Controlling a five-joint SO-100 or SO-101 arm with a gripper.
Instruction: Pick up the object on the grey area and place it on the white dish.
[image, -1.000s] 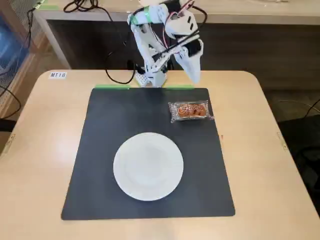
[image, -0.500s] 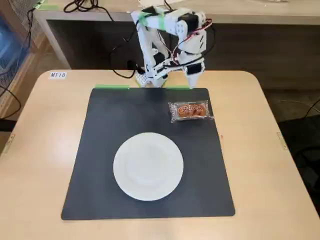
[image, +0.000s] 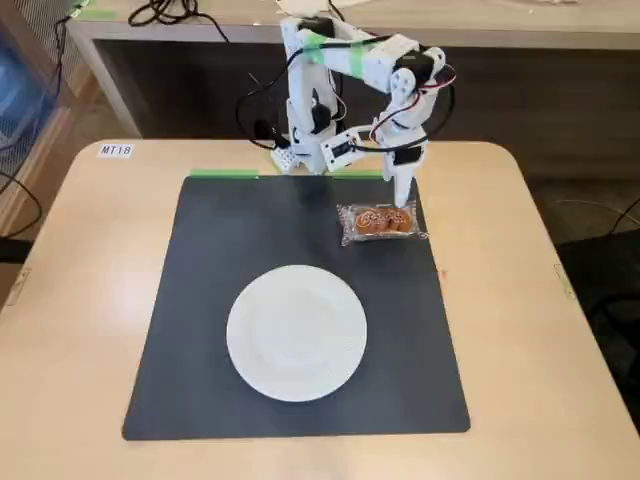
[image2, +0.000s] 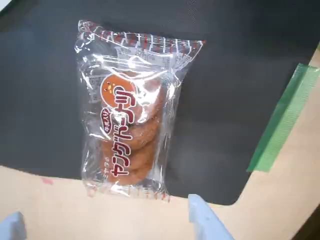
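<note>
At 2 o'clock of the white dish (image: 296, 332), gripper (image2: 105, 227) hangs over the doughnut packet (image2: 127, 110) w/ jaws spread, holding nothing — positioned to straddle it for a grasp.

Even soft light; wrapper (image2: 131, 107) glare; slight blur.

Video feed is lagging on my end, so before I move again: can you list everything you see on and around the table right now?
snack packet: 1, clear wrapper with brown round biscuits and red print, on the mat's far right corner in the fixed view
dish: 1, white, empty, mat centre, nearer the camera
mat: 1, dark grey, covering the table middle
green tape: strips along the mat's far edge
table: 1, light wood
label: 1, white, table's far left corner
cables: black, on the shelf behind
arm: 1, white
gripper: 1, pale fingertips apart, just beyond the packet
</note>
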